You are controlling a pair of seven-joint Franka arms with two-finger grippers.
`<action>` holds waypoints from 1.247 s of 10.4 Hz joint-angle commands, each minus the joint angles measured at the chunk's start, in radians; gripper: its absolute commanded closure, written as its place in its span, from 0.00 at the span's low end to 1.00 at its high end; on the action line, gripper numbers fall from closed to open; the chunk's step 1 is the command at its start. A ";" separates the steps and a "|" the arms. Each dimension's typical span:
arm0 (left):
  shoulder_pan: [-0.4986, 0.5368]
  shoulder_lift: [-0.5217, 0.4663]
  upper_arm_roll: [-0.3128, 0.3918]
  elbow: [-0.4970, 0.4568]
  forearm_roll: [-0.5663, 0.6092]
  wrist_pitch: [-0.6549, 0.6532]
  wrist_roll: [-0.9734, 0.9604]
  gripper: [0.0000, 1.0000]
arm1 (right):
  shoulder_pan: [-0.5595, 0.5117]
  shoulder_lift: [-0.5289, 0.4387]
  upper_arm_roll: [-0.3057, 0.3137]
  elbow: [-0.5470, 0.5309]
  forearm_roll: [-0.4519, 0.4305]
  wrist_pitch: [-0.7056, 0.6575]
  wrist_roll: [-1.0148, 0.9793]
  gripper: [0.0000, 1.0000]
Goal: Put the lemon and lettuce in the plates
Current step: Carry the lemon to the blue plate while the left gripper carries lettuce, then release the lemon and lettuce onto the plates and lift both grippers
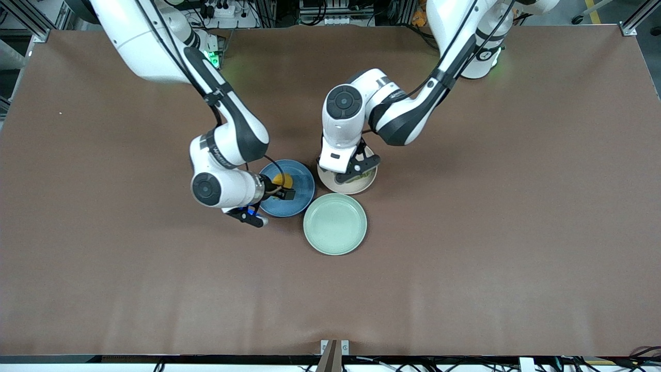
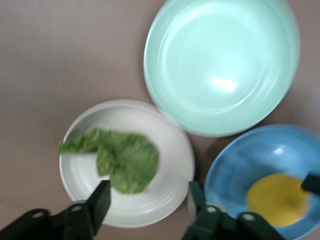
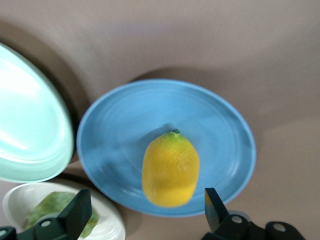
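The yellow lemon (image 3: 170, 167) lies in the blue plate (image 3: 125, 125). My right gripper (image 3: 146, 200) is open just above it, with the fingers wide on either side and not touching it. The green lettuce (image 2: 125, 160) lies flat in the beige plate (image 2: 170, 200). My left gripper (image 2: 149, 195) is open and empty just over that plate's edge. In the front view the lemon (image 1: 283, 180) shows in the blue plate (image 1: 304, 194) under the right gripper (image 1: 281, 188). The left gripper (image 1: 356, 173) covers most of the beige plate (image 1: 369, 183).
A mint-green plate (image 1: 334, 223) with nothing in it stands nearer the front camera, touching or almost touching both other plates. The three plates cluster at the table's middle. Brown table surface (image 1: 490, 232) spreads around them.
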 commanded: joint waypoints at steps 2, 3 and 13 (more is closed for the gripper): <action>0.040 -0.063 0.073 0.075 0.094 -0.018 0.224 0.00 | -0.124 -0.094 0.000 0.132 -0.226 -0.231 -0.155 0.00; 0.080 -0.102 0.076 0.073 0.094 -0.023 0.312 0.00 | -0.162 -0.138 -0.001 0.126 -0.245 -0.237 -0.233 0.00; 0.482 -0.432 0.070 0.073 -0.076 -0.304 0.975 0.00 | -0.310 -0.553 -0.099 0.115 -0.298 -0.480 -0.457 0.00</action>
